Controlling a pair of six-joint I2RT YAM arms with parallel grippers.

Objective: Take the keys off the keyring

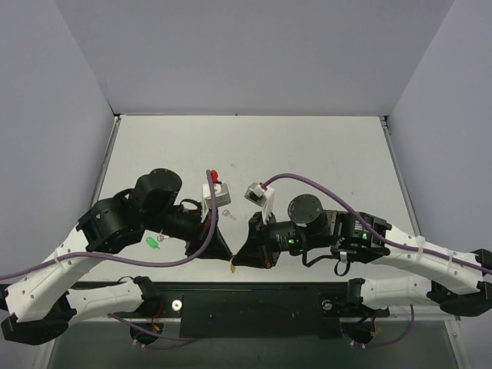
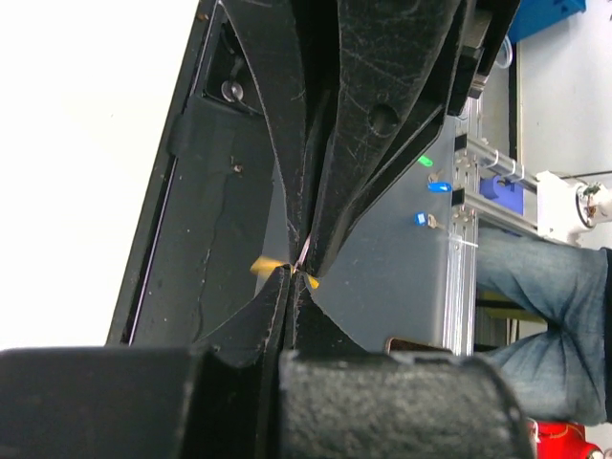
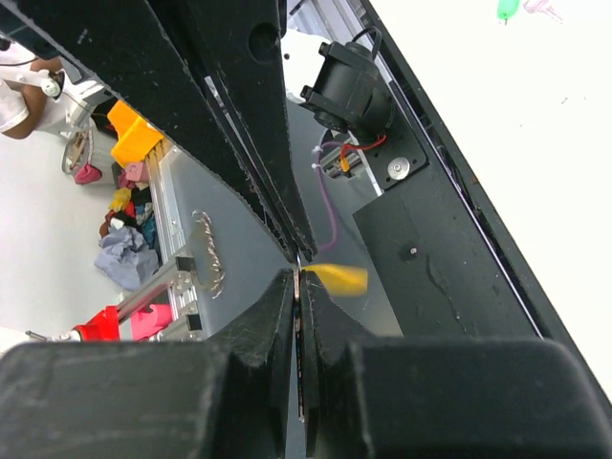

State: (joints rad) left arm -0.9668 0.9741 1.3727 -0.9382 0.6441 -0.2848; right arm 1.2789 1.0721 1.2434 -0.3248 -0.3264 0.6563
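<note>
Top external view: the left gripper (image 1: 228, 259), clenched, pinches the keyring (image 1: 233, 270), a small yellow-orange plastic tag held over the white table top just inside its near edge. The right gripper (image 1: 237, 264), also closed, meets it tip to tip. The yellow tag shows between the tips, but the keys cannot be made out. A green tag (image 1: 151, 243) lies left on the matte white table (image 1: 307, 146), between pale lavender walls (image 1: 46, 92). Both grippers' fingers are scuffed black wedges.

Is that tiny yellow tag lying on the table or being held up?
Held up: the yellow tag is pinched where the shut left end effector and right end effector meet tip to tip, off the table.
</note>
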